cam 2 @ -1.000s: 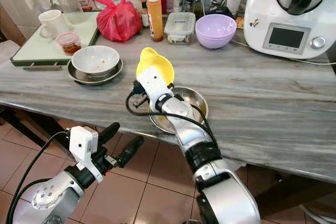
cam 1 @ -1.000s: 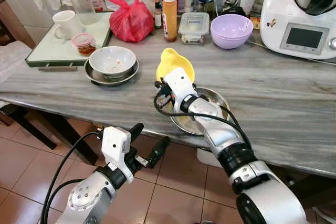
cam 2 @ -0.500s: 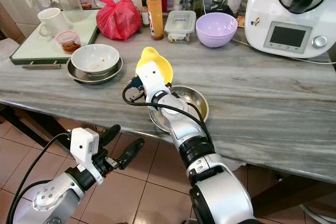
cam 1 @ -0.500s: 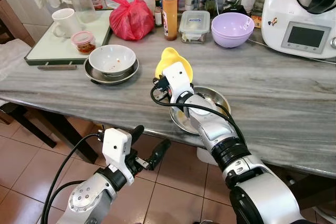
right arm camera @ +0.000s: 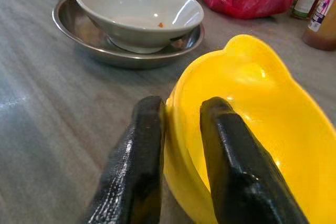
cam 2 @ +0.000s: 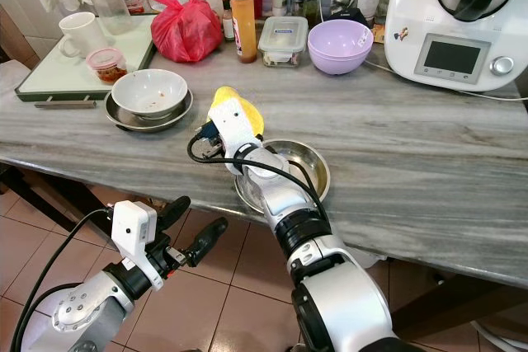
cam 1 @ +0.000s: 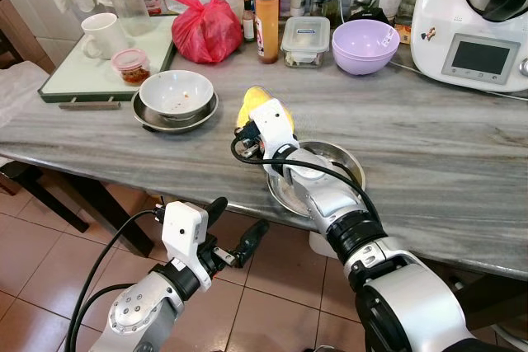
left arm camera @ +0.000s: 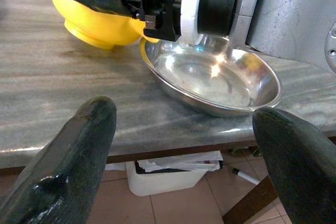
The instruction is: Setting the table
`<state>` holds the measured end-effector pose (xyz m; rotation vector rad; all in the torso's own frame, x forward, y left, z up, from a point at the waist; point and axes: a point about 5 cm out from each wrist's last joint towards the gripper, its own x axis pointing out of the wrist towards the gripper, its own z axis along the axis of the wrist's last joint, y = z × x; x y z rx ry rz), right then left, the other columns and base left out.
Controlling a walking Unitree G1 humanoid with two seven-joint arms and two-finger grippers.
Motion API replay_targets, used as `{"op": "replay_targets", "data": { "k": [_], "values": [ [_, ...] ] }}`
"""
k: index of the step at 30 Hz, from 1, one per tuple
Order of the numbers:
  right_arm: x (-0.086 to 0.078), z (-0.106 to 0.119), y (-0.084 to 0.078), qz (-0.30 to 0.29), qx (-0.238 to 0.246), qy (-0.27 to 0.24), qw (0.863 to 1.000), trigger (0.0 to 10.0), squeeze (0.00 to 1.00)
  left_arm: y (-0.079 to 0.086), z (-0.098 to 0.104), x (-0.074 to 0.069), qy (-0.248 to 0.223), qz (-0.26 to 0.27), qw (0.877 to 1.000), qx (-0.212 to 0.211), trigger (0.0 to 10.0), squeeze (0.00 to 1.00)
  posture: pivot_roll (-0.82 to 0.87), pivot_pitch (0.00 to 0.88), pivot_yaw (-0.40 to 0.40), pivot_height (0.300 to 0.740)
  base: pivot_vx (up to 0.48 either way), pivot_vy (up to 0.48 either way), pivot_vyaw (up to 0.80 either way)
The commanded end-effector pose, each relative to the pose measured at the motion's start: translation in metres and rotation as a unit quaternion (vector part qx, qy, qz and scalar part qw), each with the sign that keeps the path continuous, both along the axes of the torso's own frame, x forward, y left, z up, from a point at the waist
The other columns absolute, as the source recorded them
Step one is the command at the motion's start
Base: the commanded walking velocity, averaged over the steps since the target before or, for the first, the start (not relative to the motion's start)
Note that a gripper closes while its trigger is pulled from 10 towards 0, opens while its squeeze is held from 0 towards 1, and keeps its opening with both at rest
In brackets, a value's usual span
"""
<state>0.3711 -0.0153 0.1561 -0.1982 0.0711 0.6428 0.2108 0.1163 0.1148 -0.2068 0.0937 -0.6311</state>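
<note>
No label or brand can be read; the orange bottle (cam 1: 266, 22) has writing too small to make out. The yellow bowl (right arm camera: 252, 124) is glossy plastic with a wavy rim, held tilted just above the grey marbled surface (cam 1: 429, 146) just beside a shiny steel dish (left arm camera: 210, 80) at the near edge. The right end effector (right arm camera: 181, 145) pinches the bowl's rim, one finger inside and one outside. In the eye views the arm covers most of the bowl. Further back sits a white bowl (cam 1: 176, 93) with crumbs, nested in another steel dish (right arm camera: 68, 22). The left end effector (left arm camera: 184, 156) hangs in front of the surface edge, fingers spread wide, holding nothing.
</note>
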Motion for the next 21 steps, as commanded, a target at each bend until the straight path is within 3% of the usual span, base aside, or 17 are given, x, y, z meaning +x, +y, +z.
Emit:
{"op": "replay_targets", "data": {
  "k": [1,21],
  "values": [
    [0.002,0.007,0.004,0.001,0.002,-0.011,1.000,10.0,1.00,0.000,-0.001,0.000,0.004,-0.001,1.000,0.006,10.0,0.00,-0.02,0.111,0.056,0.740,0.000,0.000,0.00],
    [0.011,0.027,-0.010,-0.033,0.014,-0.066,0.997,10.0,1.00,0.000,0.000,0.006,0.000,-0.003,1.000,0.013,10.0,0.00,-0.03,0.092,0.061,0.740,0.000,0.000,0.00]
  ]
}}
